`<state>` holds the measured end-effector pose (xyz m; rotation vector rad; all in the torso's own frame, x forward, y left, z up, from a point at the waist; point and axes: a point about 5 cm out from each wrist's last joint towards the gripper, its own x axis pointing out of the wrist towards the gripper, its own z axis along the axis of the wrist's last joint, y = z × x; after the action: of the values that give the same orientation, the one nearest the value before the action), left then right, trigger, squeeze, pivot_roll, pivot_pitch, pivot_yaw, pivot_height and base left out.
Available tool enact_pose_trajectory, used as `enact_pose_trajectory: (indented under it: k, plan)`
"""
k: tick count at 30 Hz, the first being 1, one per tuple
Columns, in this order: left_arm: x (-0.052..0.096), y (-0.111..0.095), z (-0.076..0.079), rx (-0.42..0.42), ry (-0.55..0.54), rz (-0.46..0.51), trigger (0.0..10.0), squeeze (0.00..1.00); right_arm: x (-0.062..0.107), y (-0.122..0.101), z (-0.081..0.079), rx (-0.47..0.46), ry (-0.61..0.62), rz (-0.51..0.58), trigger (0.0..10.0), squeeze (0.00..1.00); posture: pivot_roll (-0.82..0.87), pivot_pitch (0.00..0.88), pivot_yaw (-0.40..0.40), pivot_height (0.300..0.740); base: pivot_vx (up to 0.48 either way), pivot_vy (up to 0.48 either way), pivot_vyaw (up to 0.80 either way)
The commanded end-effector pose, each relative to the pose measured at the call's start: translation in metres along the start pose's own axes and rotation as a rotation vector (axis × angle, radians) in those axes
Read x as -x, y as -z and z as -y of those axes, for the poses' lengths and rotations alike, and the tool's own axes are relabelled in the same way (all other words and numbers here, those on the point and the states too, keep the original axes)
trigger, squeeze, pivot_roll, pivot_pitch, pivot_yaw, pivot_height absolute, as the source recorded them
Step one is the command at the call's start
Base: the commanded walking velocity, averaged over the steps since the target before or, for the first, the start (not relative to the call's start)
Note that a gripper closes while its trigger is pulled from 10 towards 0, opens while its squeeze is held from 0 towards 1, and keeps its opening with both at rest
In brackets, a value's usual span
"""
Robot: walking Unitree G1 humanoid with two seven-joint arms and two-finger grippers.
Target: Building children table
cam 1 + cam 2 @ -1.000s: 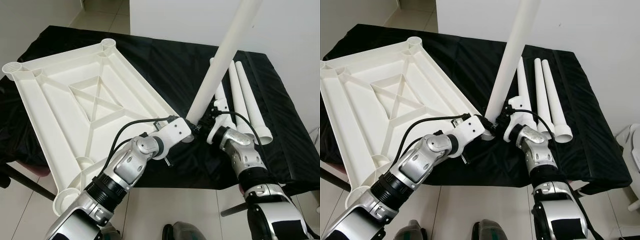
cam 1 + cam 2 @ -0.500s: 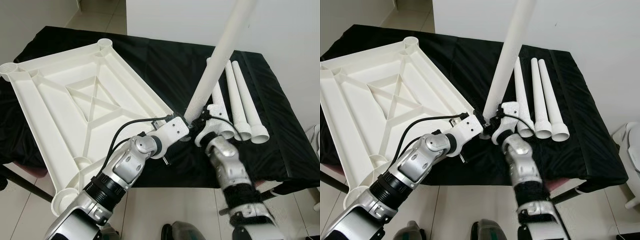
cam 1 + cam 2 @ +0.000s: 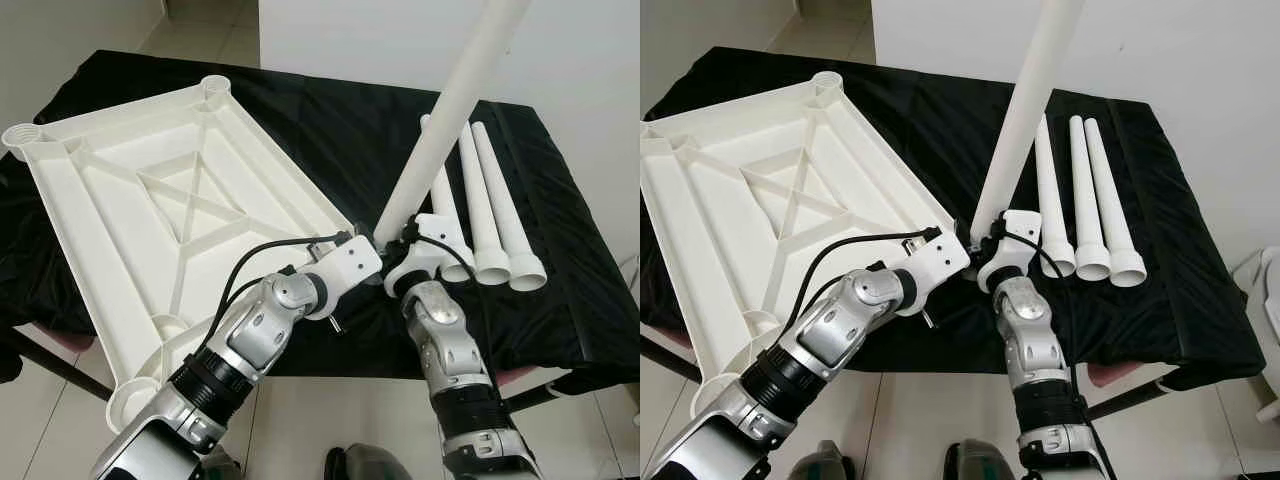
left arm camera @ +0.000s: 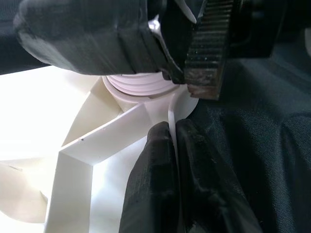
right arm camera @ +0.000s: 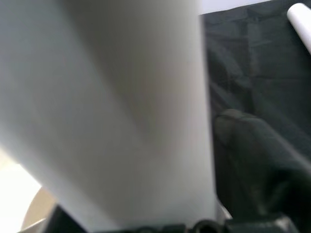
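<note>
At the tabletop's [image 3: 150, 215] near right corner, the left gripper [image 4: 172, 145] pinched the rim while the right gripper [image 3: 398, 250] clasped the tilted leg [image 3: 445, 120]; turning it would screw it in.

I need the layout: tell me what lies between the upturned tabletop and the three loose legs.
In the left eye view, the raised leg stands between tabletop and loose legs, over black cloth.

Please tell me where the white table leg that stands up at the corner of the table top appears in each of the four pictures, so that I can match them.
Left eye view: table leg rises slanted from centre to the top edge.
Right eye view: it rises likewise, just right of centre.
Left wrist view: its ribbed base sits at the corner socket.
Right wrist view: its blurred shaft covers most of the picture.
Shared landmark: black cloth.
</note>
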<state>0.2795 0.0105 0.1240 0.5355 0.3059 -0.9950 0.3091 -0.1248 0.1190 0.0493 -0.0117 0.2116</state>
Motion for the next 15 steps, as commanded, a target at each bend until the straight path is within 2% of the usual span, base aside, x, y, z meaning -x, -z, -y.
enact_pose_trajectory:
  k: [1,5,6,8,9,10,12,15]
  plan:
    - [-0.005,0.020,0.017,0.023,0.092,-0.086,10.0,0.00,0.004,0.008,0.016,-0.008,0.045,-0.052,10.0,1.00,-0.07,0.040,-0.058,0.740,0.000,0.000,0.00]
    - [-0.004,0.021,0.016,0.024,0.086,-0.089,10.0,0.00,-0.001,-0.004,0.024,-0.005,-0.084,0.010,10.0,1.00,-0.06,0.032,-0.059,0.740,0.000,0.000,0.00]
    - [-0.004,0.021,0.016,0.024,0.086,-0.089,10.0,0.00,-0.001,-0.004,0.024,-0.005,-0.084,0.010,10.0,1.00,-0.06,0.032,-0.059,0.740,0.000,0.000,0.00]
    - [-0.003,0.021,0.015,0.022,0.084,-0.091,10.0,0.00,-0.003,-0.008,0.029,0.011,-0.186,0.007,10.0,1.00,-0.06,0.028,-0.058,0.740,0.000,0.000,0.00]
    - [-0.003,0.021,0.015,0.021,0.082,-0.091,10.0,0.00,-0.003,-0.009,0.030,0.033,-0.263,-0.001,10.0,0.00,-0.05,0.025,-0.058,0.740,0.000,0.000,0.00]
    - [-0.003,0.021,0.015,0.021,0.082,-0.091,10.0,0.00,-0.003,-0.009,0.030,0.033,-0.263,-0.001,10.0,0.00,-0.05,0.025,-0.058,0.740,0.000,0.000,0.00]
    - [-0.003,0.021,0.014,0.019,0.080,-0.092,10.0,0.00,-0.005,-0.012,0.033,0.102,-0.356,0.006,10.0,0.00,-0.05,0.020,-0.058,0.740,0.000,0.000,0.00]
    - [-0.002,0.021,0.013,0.016,0.078,-0.092,10.0,0.00,-0.005,-0.012,0.031,0.105,-0.467,-0.008,10.0,0.00,-0.05,0.015,-0.054,0.740,0.000,0.000,0.00]
